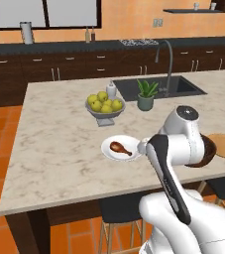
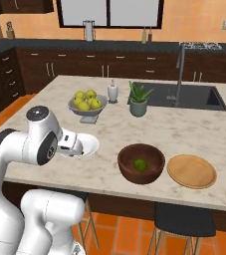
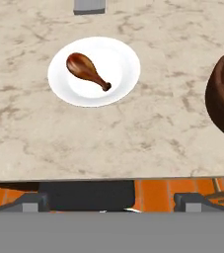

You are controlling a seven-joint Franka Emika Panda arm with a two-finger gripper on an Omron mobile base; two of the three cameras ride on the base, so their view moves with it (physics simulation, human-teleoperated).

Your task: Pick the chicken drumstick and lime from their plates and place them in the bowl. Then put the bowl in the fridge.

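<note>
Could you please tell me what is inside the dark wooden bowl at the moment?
The lime lies on the floor of the bowl, seen from the right base view. Nothing else shows inside, though the near wall covers part of the floor. The chicken drumstick lies on the white plate.

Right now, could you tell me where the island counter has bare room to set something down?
The counter is bare left of the white plate and fruit dish. Another open patch lies between the wooden bowl, potted plant and sink. The front edge is crowded: plate, bowl, wooden plate.
</note>
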